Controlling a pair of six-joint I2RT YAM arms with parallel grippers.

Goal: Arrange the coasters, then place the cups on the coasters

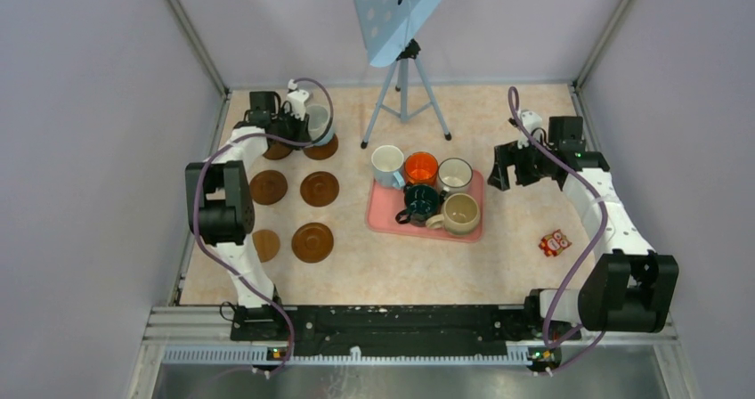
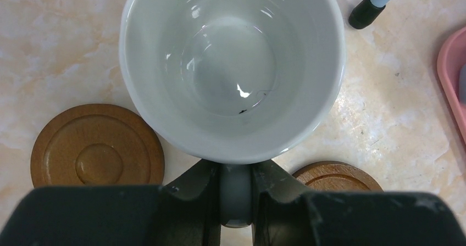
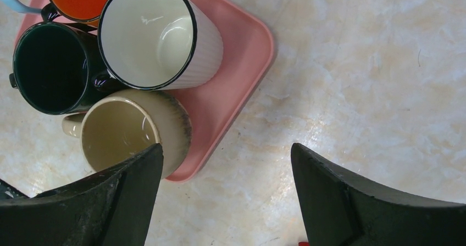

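Left jaws narrow, clamped on the handle of white mug (image 2: 236, 65); mug at far left of tabletop (image 1: 499, 261), between the two farthest coasters (image 2: 97, 147); cannot tell if it touches down; six coasters lie in two columns of three, left of pink tray (image 3: 244, 65); tray holds five mugs: second white mug (image 1: 386, 163), orange mug (image 1: 420, 167), dark-rimmed mug (image 3: 159, 34), dark green mug (image 3: 49, 67), beige mug (image 3: 132, 130); right jaws wide, empty, over tabletop just beside tray's right edge
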